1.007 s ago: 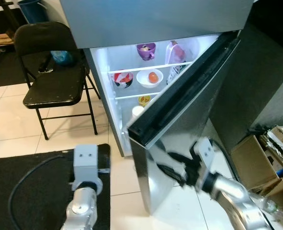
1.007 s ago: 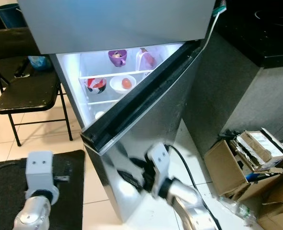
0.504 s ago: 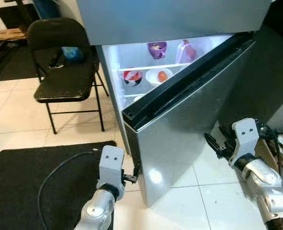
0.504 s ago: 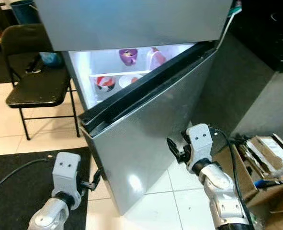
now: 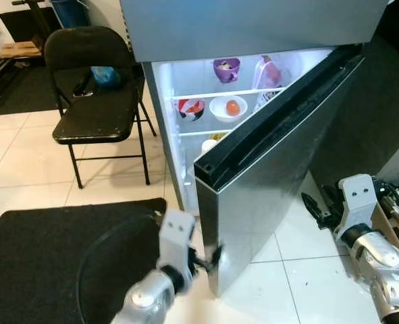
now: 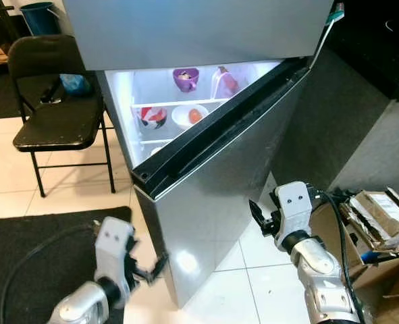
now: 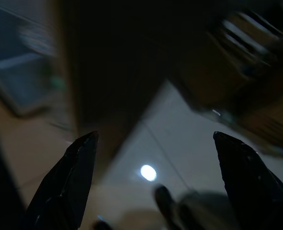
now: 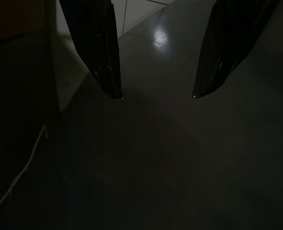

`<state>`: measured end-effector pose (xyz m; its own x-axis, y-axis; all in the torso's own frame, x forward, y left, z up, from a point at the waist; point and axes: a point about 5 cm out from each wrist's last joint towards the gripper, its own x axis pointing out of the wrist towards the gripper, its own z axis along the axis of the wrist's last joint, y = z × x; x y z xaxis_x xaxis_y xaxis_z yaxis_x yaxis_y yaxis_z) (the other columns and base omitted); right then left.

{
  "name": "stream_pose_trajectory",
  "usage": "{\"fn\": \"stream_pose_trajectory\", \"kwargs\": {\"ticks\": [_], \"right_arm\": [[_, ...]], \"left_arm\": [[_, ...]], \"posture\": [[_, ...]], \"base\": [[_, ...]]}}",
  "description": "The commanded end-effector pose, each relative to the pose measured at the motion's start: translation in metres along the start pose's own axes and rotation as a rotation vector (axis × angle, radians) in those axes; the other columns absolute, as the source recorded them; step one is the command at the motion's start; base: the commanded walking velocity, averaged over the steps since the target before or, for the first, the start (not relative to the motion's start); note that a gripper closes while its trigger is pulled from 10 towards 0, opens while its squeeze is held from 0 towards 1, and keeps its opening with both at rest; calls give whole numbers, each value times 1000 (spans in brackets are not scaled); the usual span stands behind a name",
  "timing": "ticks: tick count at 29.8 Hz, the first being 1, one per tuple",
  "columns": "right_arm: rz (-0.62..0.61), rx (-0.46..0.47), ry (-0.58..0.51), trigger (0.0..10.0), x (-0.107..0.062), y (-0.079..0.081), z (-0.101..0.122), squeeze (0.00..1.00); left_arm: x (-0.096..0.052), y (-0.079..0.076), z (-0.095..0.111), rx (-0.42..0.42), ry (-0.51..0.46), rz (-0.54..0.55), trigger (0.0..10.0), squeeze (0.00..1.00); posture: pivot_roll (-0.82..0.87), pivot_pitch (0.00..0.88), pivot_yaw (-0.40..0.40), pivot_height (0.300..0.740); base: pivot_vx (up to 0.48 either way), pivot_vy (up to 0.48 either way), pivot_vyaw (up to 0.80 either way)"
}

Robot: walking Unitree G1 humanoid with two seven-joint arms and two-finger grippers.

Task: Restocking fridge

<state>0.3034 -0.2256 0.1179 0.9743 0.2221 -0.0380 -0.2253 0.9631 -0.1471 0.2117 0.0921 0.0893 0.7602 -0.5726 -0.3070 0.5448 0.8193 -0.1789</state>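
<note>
The steel fridge (image 5: pixel 253 27) has its lower door (image 5: pixel 267 182) standing partly open. On the lit shelves sit a purple cup (image 5: pixel 226 69), a clear lidded container (image 5: pixel 270 71), a white bowl with something orange (image 5: pixel 229 108) and a red and white bowl (image 5: pixel 191 108). My left gripper (image 5: pixel 209 260) is low, at the bottom corner of the door's free edge; its fingers (image 7: pixel 79 163) are spread open around nothing. My right gripper (image 5: pixel 317 206) hovers open beside the door's outer face, its fingers (image 8: pixel 100 52) pointing at the dim steel.
A black folding chair (image 5: pixel 94 101) with a blue bag stands left of the fridge. A black mat (image 5: pixel 50 250) covers the floor at my left. Cardboard boxes (image 6: pixel 375 216) are piled at the right, below a dark counter (image 6: pixel 368 47).
The view has shifted. My right gripper came off the door's face and now sits to the right of it. My left gripper moved up to the door's free edge.
</note>
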Motion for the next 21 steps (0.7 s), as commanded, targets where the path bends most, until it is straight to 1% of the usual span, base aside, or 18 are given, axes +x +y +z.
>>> {"fn": "stream_pose_trajectory", "kwargs": {"ticks": [1,6,7,9,10,13,15,16,17,18,20,21], "right_arm": [[-11,-2,18,10000,-4,-3,-6,0],[-12,-4,16,10000,-3,-4,-6,0],[-12,-6,16,10000,-3,-4,-6,0],[-10,-5,12,10000,-2,-3,-6,0],[-10,-5,12,10000,-2,-3,-6,0],[-12,-6,9,10000,-2,-4,-5,0],[-15,-9,6,10000,-2,-5,-4,0],[-15,-9,6,10000,-2,-5,-4,0],[-16,-8,1,10000,-2,-5,-4,0],[-16,-8,1,10000,-2,-5,-4,0],[-17,-7,-6,10000,-3,-7,-2,0],[-17,-7,-6,10000,-3,-7,-2,0]], "left_arm": [[-3,-4,0,11,16,-35,10000,0],[-5,-3,0,28,23,-43,10000,0],[0,0,6,58,-17,-33,10000,0],[8,1,14,82,-64,-31,10000,0],[8,1,14,82,-64,-31,10000,0],[12,-2,21,74,-94,-76,10000,0],[17,0,28,107,-129,-59,10000,0],[17,0,28,107,-129,-59,10000,0],[21,8,32,147,-148,11,10000,0],[21,8,32,147,-148,11,10000,0],[26,27,41,190,-196,172,10000,0],[26,27,41,190,-196,172,10000,0]], "posture": [[-129,199,49,740],[-124,200,49,740],[-124,200,49,740],[-127,197,48,740],[-127,197,48,740],[-129,197,48,740],[-132,196,48,740],[-132,196,48,740],[-132,196,48,740],[-132,196,48,740],[-139,193,48,740],[-139,193,48,740]], "base": [[0,0,0],[0,0,0],[0,0,0],[0,0,0],[0,0,0],[0,0,0],[0,0,0],[0,0,0],[0,0,0],[0,0,0],[0,0,0],[0,0,0]]}}
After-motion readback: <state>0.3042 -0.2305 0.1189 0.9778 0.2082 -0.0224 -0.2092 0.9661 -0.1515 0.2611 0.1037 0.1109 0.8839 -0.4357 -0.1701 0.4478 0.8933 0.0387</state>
